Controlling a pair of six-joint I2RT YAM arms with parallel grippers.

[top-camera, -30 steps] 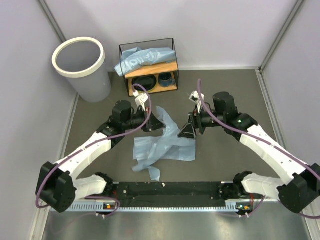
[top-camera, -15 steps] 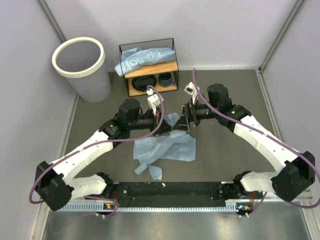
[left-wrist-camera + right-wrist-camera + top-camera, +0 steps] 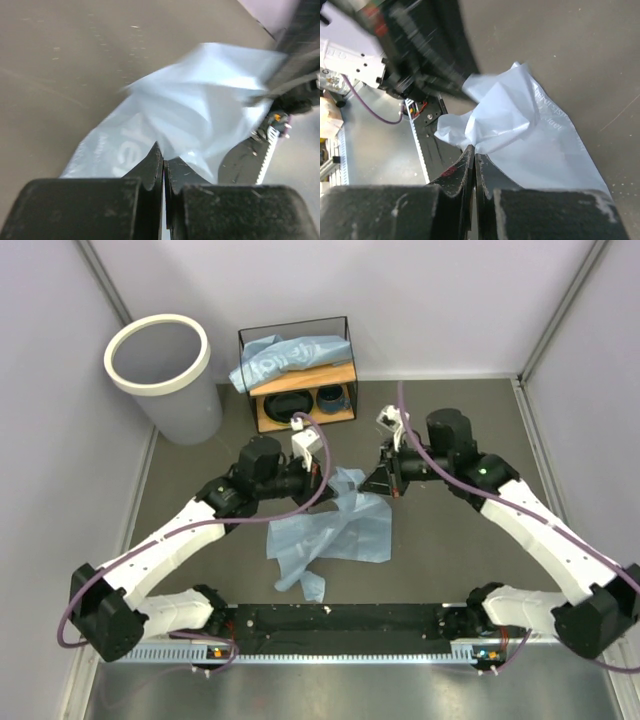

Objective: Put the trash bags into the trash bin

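Observation:
A light-blue trash bag [image 3: 335, 530] with white lettering lies crumpled on the grey table between my arms, its upper end lifted. My left gripper [image 3: 323, 486] is shut on one fold of that trash bag [image 3: 200, 107], the film bunched at the left gripper [image 3: 163, 158] tips. From the right, my right gripper [image 3: 378, 480] is shut on another fold; in its wrist view the right gripper [image 3: 474, 151] pinches the trash bag [image 3: 535, 140]. Another trash bag [image 3: 288, 357] is draped over the shelf top. The trash bin [image 3: 190, 412], whitish with a white ring rim, stands open at the far left.
A black-wire wooden shelf [image 3: 345, 365] stands at the back centre, holding a dark bowl [image 3: 288, 403] and a cup [image 3: 331, 397]. Grey walls close in on both sides. The arm bases and a metal rail [image 3: 330, 650] run along the near edge.
My right gripper came in open from the right, reached the bag's raised end and shut on it. My left gripper held its fold in place and stayed shut.

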